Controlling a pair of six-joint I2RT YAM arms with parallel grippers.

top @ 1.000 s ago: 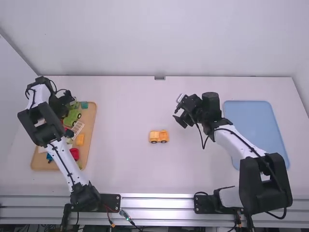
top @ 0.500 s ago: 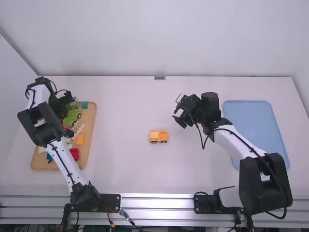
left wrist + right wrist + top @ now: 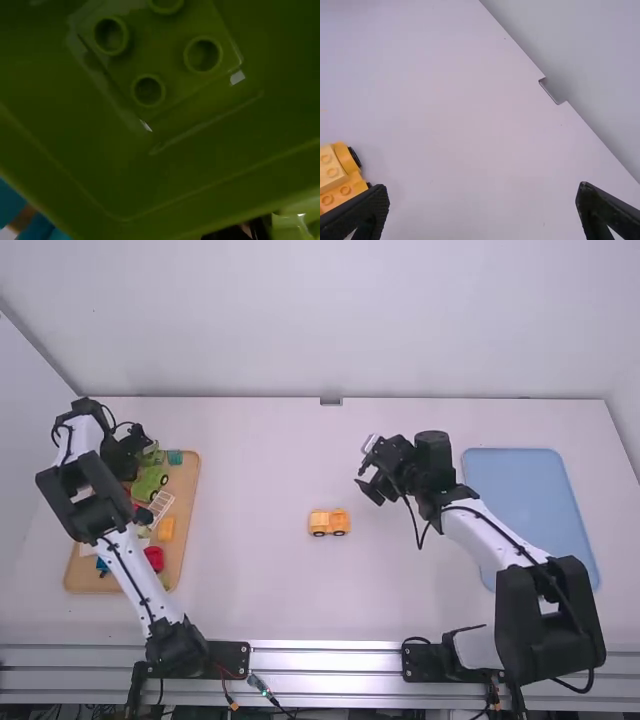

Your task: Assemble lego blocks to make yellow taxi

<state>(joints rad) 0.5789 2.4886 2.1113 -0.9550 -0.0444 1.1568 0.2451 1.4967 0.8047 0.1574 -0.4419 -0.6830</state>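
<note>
The yellow-orange block car [image 3: 329, 523] stands on its wheels near the middle of the table. My right gripper [image 3: 368, 477] is above the table, to the right of the car and farther from the camera. In the right wrist view the right gripper [image 3: 482, 212] stands open, its fingers wide apart with nothing between them; part of the car [image 3: 340, 175] is at the left edge. My left gripper [image 3: 138, 445] is over the far part of the wooden tray [image 3: 188, 530]. Close to the left wrist camera is a large green piece [image 3: 150, 175] with round studs.
The wooden tray at the left holds a green vehicle [image 3: 150, 482], a teal block [image 3: 175, 457], a yellow block [image 3: 166, 529], a red piece [image 3: 155, 557] and a white rack-like piece [image 3: 160, 506]. A blue tray [image 3: 530, 500] lies at the right, beside the right arm.
My right gripper has barely moved. The left arm has barely moved, and the car stays in place.
</note>
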